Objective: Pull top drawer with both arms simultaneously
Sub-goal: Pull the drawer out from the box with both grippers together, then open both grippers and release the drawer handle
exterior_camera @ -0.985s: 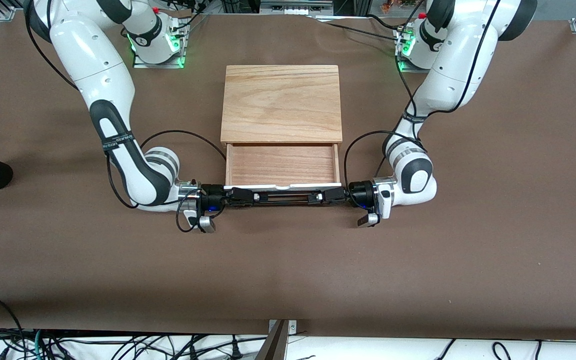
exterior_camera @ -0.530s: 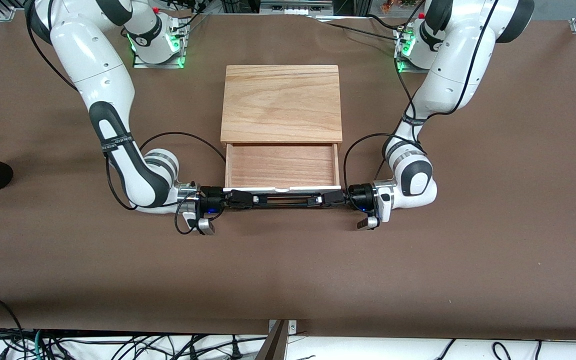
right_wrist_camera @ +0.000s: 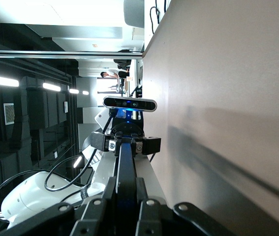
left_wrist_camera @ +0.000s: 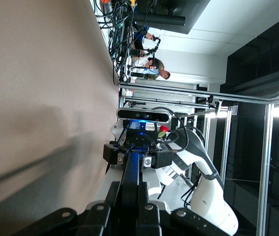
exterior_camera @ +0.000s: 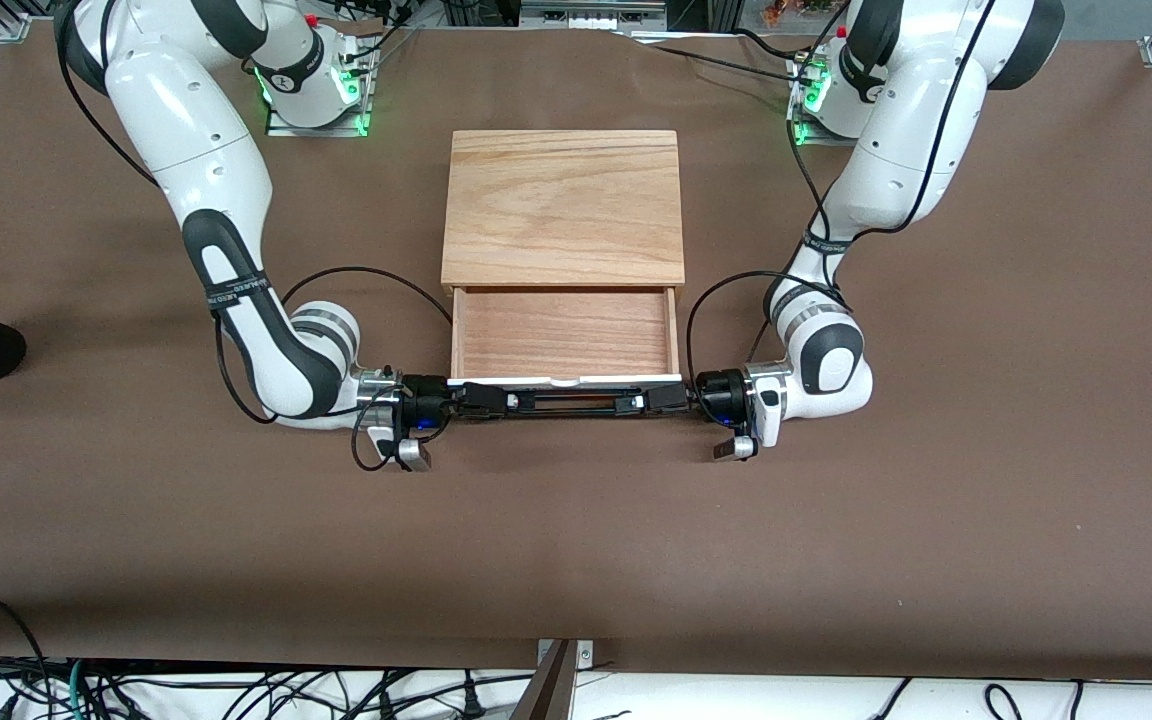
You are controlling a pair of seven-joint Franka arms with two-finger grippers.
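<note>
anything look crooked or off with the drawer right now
Nothing stands out. The drawer sits square to the cabinet, pulled well out and empty. The left hand and right hand are each shut on an end of the handle.

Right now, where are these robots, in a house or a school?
Probably a robotics lab. Two arms are bolted to a brown table, loose cables run along its edge, and metal framing shows in the room.

Upper links of both arms [exterior_camera: 186, 130] cropped by the front view's top edge. Top drawer's [exterior_camera: 564, 330] white front face hidden from above; only its edge visible. Handle [exterior_camera: 566, 401] mostly covered by two grippers. Cabinet's lower part unseen.
</note>
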